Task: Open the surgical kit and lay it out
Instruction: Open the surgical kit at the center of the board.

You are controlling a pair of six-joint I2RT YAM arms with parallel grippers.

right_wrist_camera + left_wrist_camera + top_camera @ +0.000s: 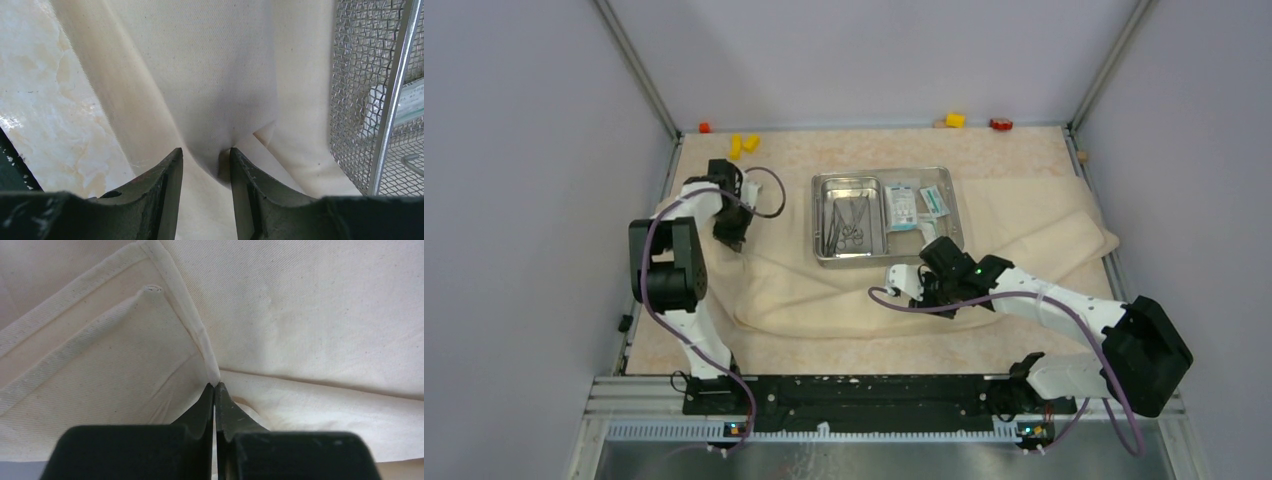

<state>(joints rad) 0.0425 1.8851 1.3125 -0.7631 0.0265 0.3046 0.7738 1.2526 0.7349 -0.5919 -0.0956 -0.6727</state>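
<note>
Sitting in the middle of the beige cloth wrap (1024,225) is the shiny steel tray (817,225). Its left half holds the thin metal tools (848,224), lying roughly side by side, some with ring handles. Its right half holds the white-and-teal packets (903,205), lying flat side by side.

From the top you can see the whole cloth spread out under the tray, with big folds along its near edge. The left gripper (215,386) is down at the cloth's left edge, well apart from the tray. Only its own camera shows that its jaws are squeezed tight on the sewn hem of the cloth.

The right gripper (206,156) is just beside the near side of the tray. Its own camera shows a fold of the cloth beneath its two parted fingers. That close view also shows that the tray wall is wire mesh, with a packet showing through it.

Two yellow blocks (744,145) lie on the marbled table (1014,150) beyond the left arm. One more yellow block (955,120) and a red block (1000,124) sit at the far edge, off the cloth.
</note>
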